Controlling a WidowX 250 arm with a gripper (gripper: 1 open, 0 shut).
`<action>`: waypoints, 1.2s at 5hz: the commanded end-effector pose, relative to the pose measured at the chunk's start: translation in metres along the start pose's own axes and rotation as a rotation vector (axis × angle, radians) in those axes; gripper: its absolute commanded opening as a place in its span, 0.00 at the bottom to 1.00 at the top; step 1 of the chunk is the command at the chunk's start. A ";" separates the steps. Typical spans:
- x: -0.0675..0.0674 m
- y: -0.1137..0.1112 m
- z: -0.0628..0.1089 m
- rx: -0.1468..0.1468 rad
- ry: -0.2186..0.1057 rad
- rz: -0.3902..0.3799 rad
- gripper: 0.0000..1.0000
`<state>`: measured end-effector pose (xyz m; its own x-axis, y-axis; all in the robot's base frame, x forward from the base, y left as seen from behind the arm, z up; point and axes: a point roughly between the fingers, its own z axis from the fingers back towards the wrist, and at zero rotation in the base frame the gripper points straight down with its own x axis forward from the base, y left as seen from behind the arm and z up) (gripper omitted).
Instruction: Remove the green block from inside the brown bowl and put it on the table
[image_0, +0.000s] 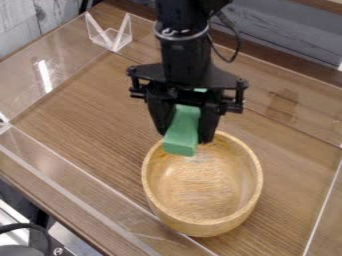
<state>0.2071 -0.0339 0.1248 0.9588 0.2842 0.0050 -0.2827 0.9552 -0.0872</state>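
The black robot arm (187, 40) comes down from the top of the picture, and its claw (189, 118) points straight down. The claw is squeezed tight on the green block (187, 132). The two black fingers (167, 118) press on the block from each side. The block hangs in the air, tipped a little, with its low end over the back edge of the brown bowl (203, 185). It is not touching the bowl. The bowl is round and light wood, and it sits on the table (80, 110) near the front. The inside of the bowl is bare. The table is brown wood with clear plastic walls (40, 60) around it. A small clear stand (110, 32) sits at the back
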 end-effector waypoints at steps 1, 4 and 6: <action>0.010 -0.001 0.020 -0.024 -0.063 -0.035 0.00; 0.013 0.018 0.027 -0.015 -0.065 -0.127 0.00; 0.020 0.054 0.027 -0.010 -0.075 -0.198 0.00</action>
<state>0.2077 0.0247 0.1377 0.9931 0.1032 0.0555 -0.0980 0.9911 -0.0900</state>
